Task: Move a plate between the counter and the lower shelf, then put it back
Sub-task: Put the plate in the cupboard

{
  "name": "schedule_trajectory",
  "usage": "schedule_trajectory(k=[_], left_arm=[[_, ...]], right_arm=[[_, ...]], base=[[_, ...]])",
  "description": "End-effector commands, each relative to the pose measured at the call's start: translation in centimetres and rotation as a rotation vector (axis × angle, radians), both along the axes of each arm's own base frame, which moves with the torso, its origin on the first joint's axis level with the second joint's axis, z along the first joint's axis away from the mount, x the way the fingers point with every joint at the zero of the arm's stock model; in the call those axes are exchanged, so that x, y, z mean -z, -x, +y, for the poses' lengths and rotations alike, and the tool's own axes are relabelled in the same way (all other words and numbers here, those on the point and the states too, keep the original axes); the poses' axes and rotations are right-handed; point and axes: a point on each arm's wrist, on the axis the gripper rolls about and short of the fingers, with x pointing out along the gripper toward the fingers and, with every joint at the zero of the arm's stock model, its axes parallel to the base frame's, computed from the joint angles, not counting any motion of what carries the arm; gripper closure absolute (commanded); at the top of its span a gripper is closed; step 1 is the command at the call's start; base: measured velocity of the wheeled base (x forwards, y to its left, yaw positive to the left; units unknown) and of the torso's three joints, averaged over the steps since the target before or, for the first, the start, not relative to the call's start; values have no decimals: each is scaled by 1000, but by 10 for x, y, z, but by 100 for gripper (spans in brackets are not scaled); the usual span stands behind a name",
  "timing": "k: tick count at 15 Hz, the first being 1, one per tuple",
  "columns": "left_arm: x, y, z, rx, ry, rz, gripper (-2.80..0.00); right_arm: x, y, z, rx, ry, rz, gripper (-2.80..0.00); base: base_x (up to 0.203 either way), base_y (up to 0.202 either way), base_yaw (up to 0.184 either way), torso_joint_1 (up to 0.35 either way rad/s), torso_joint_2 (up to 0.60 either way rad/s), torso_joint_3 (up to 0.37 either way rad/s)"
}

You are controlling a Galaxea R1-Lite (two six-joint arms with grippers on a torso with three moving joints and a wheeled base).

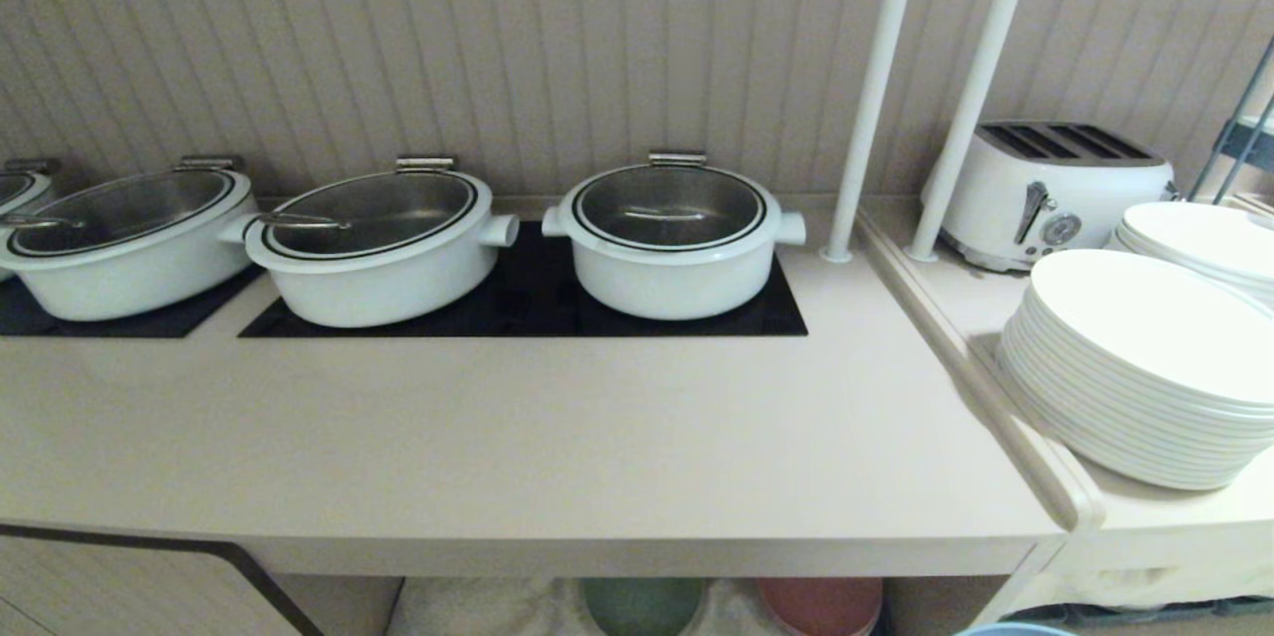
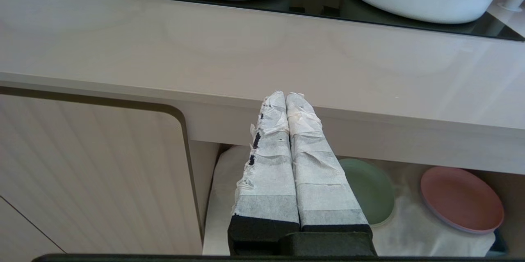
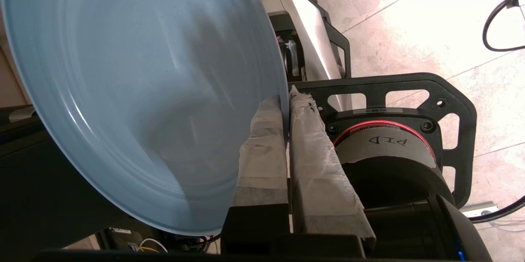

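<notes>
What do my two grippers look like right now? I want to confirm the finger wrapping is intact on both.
Both match: two long flat fingers wrapped in wrinkled white tape over black bases. On the left gripper the tape is frayed along one outer edge, with black showing through in spots. The right gripper has rumpled tape, ragged at one tip, but no bare patches visible.

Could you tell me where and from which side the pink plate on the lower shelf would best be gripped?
Probably by its low raised rim at the front edge, coming in level through the open front under the counter. The pink plate lies flat on the white cloth, apart from the green plate, so only a thin rim pinch looks workable.
</notes>
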Motion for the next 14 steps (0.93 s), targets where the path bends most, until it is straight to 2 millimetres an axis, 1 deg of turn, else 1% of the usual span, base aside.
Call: schedule_trajectory(k=[1, 9, 14], left_arm=[[0, 0, 0, -1, 0, -1, 0], [0, 0, 0, -1, 0, 0, 0], [0, 0, 0, -1, 0, -1, 0]], right_arm=[[-1, -1, 0, 7, -4, 6, 0], [0, -1, 0, 14, -6, 12, 0], [-4, -3, 1, 15, -10, -4, 0]], base=[[0, 0, 0, 0, 0, 0], [0, 0, 0, 0, 0, 0], [0, 0, 0, 0, 0, 0]])
